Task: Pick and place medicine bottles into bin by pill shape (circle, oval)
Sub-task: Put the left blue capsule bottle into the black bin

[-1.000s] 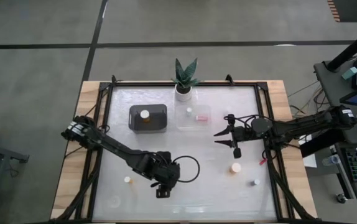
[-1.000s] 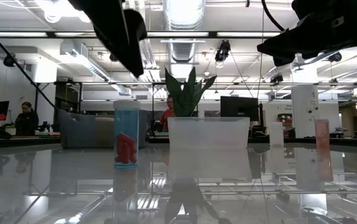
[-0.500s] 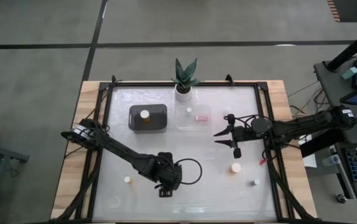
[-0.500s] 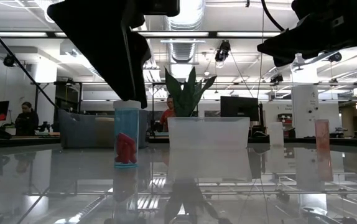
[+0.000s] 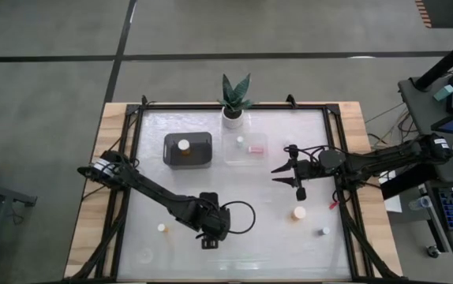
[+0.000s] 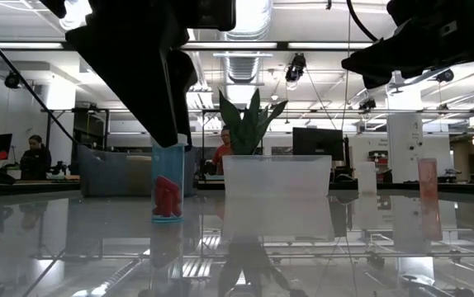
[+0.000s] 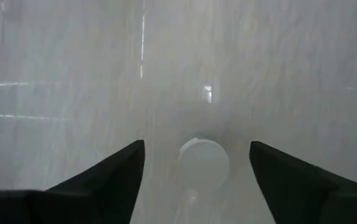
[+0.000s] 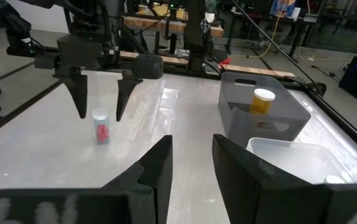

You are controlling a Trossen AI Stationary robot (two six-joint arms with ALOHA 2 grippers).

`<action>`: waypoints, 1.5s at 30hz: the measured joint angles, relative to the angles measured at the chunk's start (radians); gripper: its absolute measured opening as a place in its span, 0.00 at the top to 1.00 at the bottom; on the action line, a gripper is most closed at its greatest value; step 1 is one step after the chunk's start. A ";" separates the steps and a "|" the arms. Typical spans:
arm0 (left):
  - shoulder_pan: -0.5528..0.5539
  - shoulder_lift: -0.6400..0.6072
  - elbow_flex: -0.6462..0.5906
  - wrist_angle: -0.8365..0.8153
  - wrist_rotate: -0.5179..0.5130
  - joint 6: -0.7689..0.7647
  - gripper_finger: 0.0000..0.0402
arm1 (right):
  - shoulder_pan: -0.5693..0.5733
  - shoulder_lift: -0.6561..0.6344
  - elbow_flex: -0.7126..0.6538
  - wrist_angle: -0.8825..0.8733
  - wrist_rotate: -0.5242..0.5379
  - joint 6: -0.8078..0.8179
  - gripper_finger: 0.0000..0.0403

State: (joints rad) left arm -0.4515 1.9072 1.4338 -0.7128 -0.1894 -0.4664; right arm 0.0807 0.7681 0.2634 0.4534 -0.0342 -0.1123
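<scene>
A small clear bottle (image 8: 101, 129) with a white cap (image 7: 203, 160) and red pills inside stands upright on the table near its front edge, also seen in the low view (image 6: 168, 186). My left gripper (image 8: 101, 102) points down over it, open. Its two fingers stand on either side of the cap without touching it. In the high view this gripper (image 5: 209, 243) covers the bottle. My right gripper (image 5: 278, 175) hangs level over the table's right half, its fingers a narrow gap apart with nothing between them.
A grey bin (image 5: 167, 138) holds an amber bottle (image 5: 183, 145); beside it, a clear bin (image 5: 230, 154) holds two small bottles. A potted plant (image 5: 234, 99) stands at the far edge. Loose bottles stand at front left (image 5: 162, 228) and front right (image 5: 299, 212), (image 5: 324, 232).
My left gripper has come down over the bottle with the red pills, until its fingertips stand at the height of the cap. The bottle has not moved.
</scene>
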 joint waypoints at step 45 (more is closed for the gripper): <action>0.263 -0.237 0.034 -0.250 -0.007 0.098 0.75 | 0.000 0.000 0.000 0.001 0.000 -0.003 0.74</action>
State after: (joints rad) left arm -0.1889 1.6707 1.4676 -0.9627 -0.1962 -0.3681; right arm 0.0807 0.7685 0.2634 0.4548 -0.0341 -0.1154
